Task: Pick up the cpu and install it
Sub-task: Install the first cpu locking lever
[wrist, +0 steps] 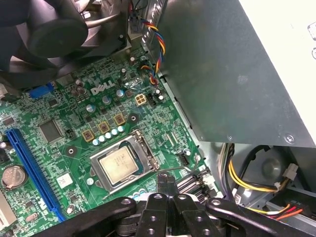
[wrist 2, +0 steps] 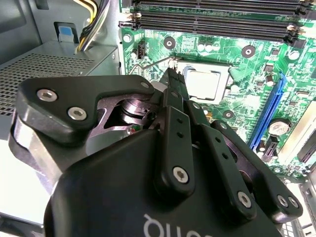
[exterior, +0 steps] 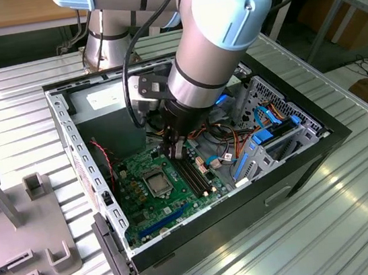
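Gripper point(wrist 2: 171, 74) beside seated cpu point(wrist 2: 203, 84)

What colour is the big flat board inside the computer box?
Green; the flat motherboard shows best in the first wrist view.

Case point(exterior: 319, 134) open on top; access from above only. Arm reaches down inside, gripper point(exterior: 174, 151) low over the green board point(exterior: 154, 209), fingers together. Cpu point(wrist: 118, 164) sits in its socket, nothing over it; gripper tip just beside the socket edge in both wrist views. Obstacles: grey power supply box point(wrist: 232, 69) walls one side; memory slots point(wrist 2: 217, 22) run along another; loose coloured wires point(wrist: 153, 54) hang near the board edge; blue drive brackets point(exterior: 265, 137) crowd the exterior view's right.
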